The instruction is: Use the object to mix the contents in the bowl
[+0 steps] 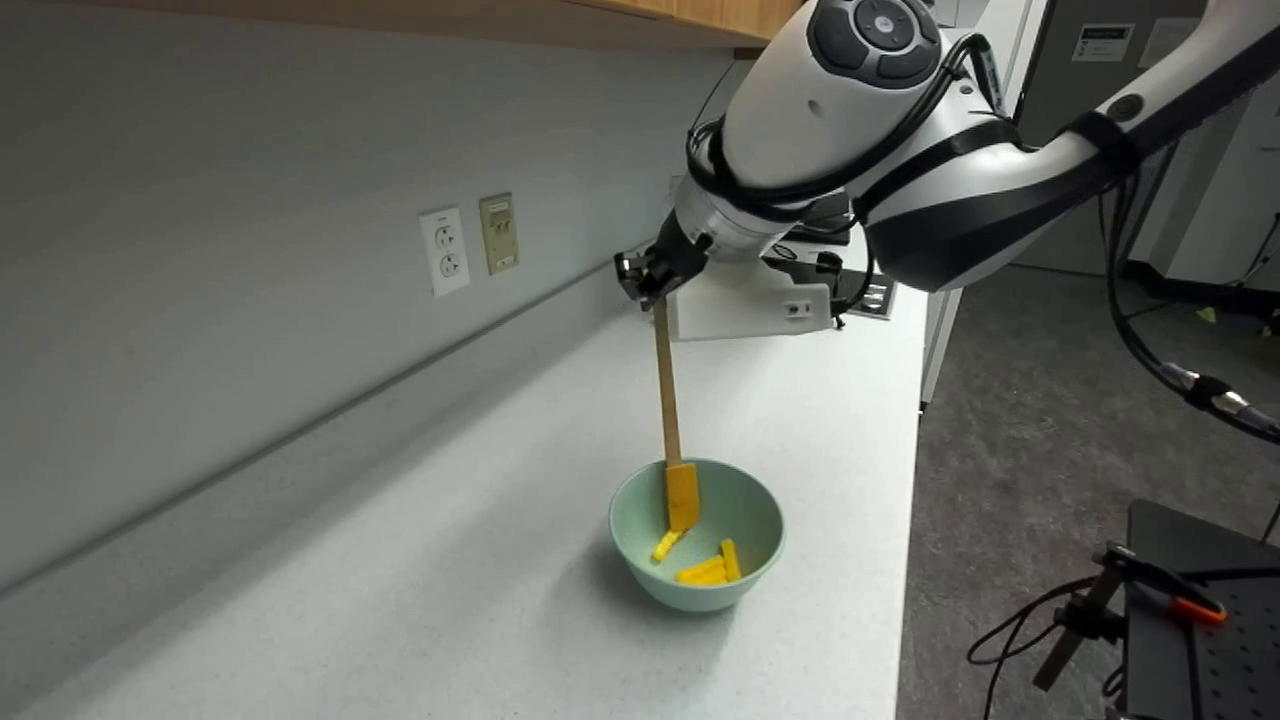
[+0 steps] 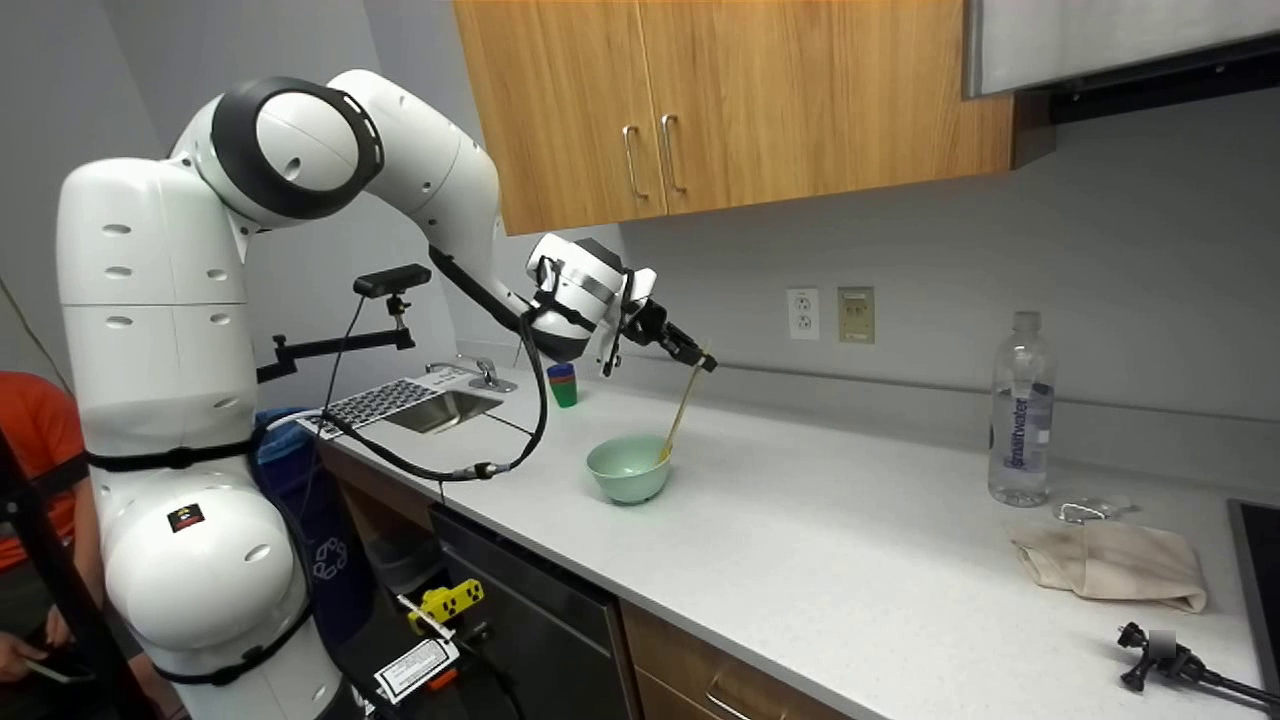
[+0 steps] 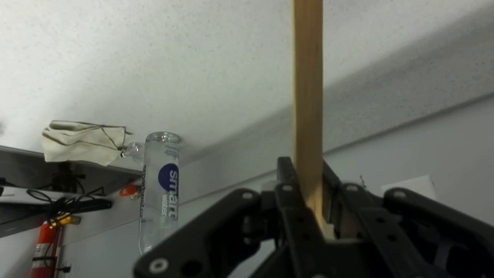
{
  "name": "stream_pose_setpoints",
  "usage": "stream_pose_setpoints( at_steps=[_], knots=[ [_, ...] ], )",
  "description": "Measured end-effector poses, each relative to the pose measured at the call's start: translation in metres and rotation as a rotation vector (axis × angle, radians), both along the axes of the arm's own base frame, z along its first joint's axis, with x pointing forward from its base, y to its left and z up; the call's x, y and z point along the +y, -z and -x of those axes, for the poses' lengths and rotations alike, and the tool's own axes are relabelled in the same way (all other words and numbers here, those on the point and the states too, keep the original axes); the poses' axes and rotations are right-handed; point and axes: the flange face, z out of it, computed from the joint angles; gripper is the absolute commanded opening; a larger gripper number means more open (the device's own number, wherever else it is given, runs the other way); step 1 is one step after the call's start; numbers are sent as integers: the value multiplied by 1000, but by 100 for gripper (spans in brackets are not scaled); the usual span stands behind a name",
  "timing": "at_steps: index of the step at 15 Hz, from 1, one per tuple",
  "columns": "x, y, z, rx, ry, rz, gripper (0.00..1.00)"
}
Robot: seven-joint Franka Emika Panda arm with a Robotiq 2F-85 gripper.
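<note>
The object is a spatula with a long tan wooden handle and a flat yellow-orange head. My gripper is shut on the top of its handle, as the wrist view shows at the fingers. The spatula hangs down, slightly tilted, with its head inside the pale teal bowl. The head's tip is at or very near a yellow piece. The other contents, several yellow sticks, lie at the bowl's near side. In an exterior view the bowl hides the contents. The wrist view shows neither bowl nor contents.
The bowl stands on a white counter with a wall behind it. A wooden cabinet hangs above. A water bottle, a folded cloth and a black mount are farther along. Stacked cups stand near the sink.
</note>
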Motion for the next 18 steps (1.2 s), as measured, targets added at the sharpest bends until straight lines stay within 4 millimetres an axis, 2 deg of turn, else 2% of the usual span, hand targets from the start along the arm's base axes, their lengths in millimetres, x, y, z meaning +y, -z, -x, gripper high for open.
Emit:
stream_pose_setpoints(
  at_steps=[4,9,18],
  knots=[
    [-11,-7,-7,-58,15,46,4],
    [-10,-5,-6,-53,11,45,4],
    [18,18,3,66,-31,-124,4]
  ],
)
